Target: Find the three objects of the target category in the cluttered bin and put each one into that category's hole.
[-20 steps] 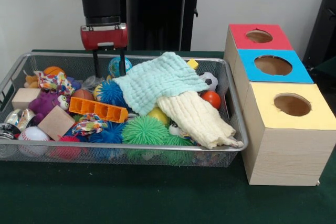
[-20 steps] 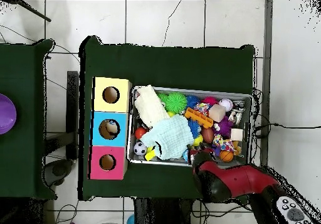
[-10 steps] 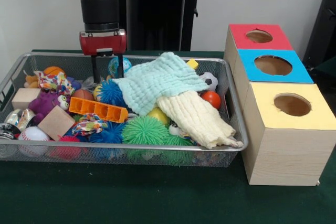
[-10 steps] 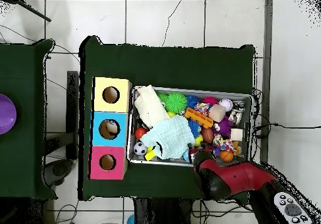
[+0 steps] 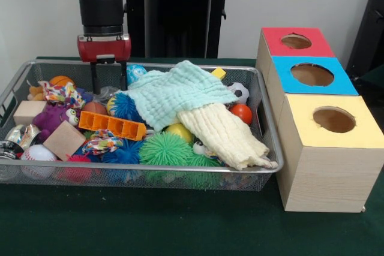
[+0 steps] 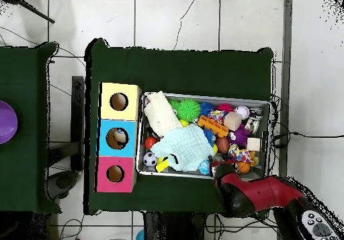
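I can't tell from here which category is wanted, so the bin (image 5: 264, 121) itself is my target — a wire-mesh basket packed with spiky rubber balls, wooden blocks, an orange block (image 5: 112, 125) with square holes, a purple plush toy (image 5: 51, 118) and small sports balls. A pale green cloth (image 5: 179, 92) and a cream cloth (image 5: 223, 134) lie across the middle and hide whatever sits beneath them. The gripper (image 5: 108, 82) hangs over the back of the bin, its two thin fingers set apart with nothing between them, tips just above the clutter near a blue ball (image 5: 135, 74). I judge this the search step — nothing is held. To the side stands a row of three boxes, red (image 5: 295, 41), blue (image 5: 312, 75) and yellow (image 5: 333, 120), each with a round hole on top. Next I would need to pick a visible target, or pull a cloth aside, then lower the fingers around one item without snagging cloth.
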